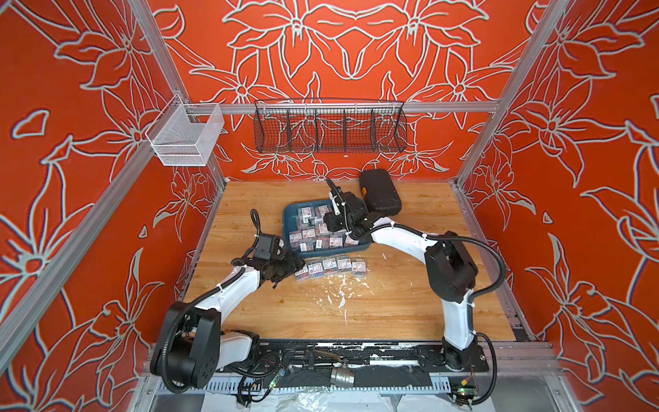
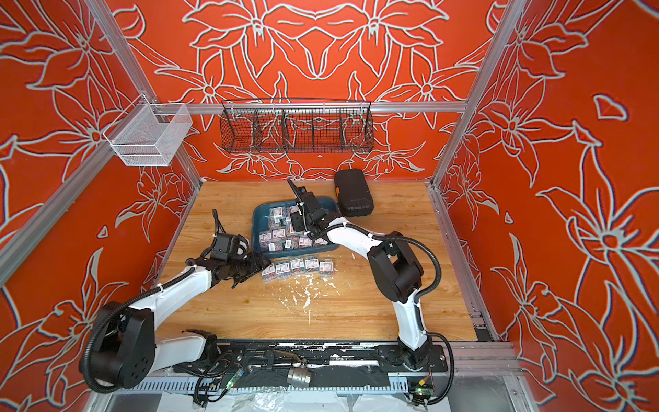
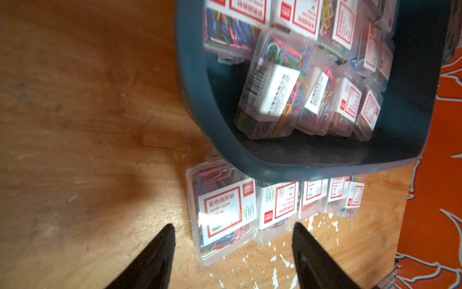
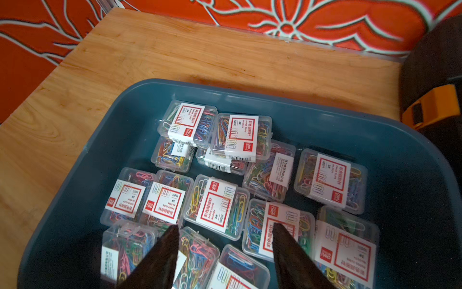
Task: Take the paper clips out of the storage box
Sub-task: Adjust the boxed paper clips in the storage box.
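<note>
Partly done: five small clear plastic boxes of multicoloured paper clips (image 1: 330,267) lie on the wooden tabletop (image 1: 392,303), just ahead of the wide, empty left claw (image 3: 233,225). Over a dozen are left in the shallow dark teal plastic storage box (image 4: 150,95), beneath the half-spread, empty right claw (image 4: 225,226).

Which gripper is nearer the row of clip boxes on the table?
Left. The left gripper sits at the end of the row; the right gripper hovers over the blue tray.
</note>
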Available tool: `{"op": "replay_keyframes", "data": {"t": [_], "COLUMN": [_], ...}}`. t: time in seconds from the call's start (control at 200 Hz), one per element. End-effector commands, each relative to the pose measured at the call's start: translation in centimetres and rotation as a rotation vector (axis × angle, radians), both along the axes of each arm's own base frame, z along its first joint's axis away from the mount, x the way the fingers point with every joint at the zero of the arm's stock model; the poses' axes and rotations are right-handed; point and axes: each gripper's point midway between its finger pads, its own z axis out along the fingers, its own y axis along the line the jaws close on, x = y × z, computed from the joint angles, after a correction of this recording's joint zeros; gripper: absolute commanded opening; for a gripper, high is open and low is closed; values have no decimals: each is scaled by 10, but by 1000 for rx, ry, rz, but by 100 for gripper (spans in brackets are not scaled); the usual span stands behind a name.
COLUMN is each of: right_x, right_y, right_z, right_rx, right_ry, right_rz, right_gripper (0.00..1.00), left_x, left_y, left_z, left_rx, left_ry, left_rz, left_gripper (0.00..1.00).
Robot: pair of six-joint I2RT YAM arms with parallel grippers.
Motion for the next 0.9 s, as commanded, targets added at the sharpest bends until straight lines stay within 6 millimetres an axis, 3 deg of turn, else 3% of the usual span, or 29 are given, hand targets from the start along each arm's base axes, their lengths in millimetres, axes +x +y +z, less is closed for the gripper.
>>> {"op": "replay_keyframes", "data": {"t": [0.0,0.27,0.5,0.55,0.62,0.741,0.846,0.896], "right_x": [3,24,40,42,42,43,47,50], "right_y": [5,14,20,22,25,27,26,22], "right_z": [-21,-42,-58,-59,-57,-53,-54,-55], "right_rx": [-34,-96,-132,-127,-118,-99,-122,-146], "right_ry": [50,65,80,85,81,62,56,57], "right_rz": [-4,-22,-33,-25,-13,-8,-6,-18], "right_gripper": [61,64,65,62,59,63,54,55], "left_x": [-6,-25,-29,-29,-29,-29,-26,-24], "left_y": [6,19,-13,-18,-23,-35,-40,-41], "left_z": [19,91,160,172,186,202,208,209], "left_rx": [37,45,12,-11,-32,-54,-60,-60], "left_ry": [-1,108,18,-10,-37,-63,-87,-100], "left_rz": [13,281,240,235,229,192,173,168], "left_gripper": [73,93,93,94,94,95,96,96]}}
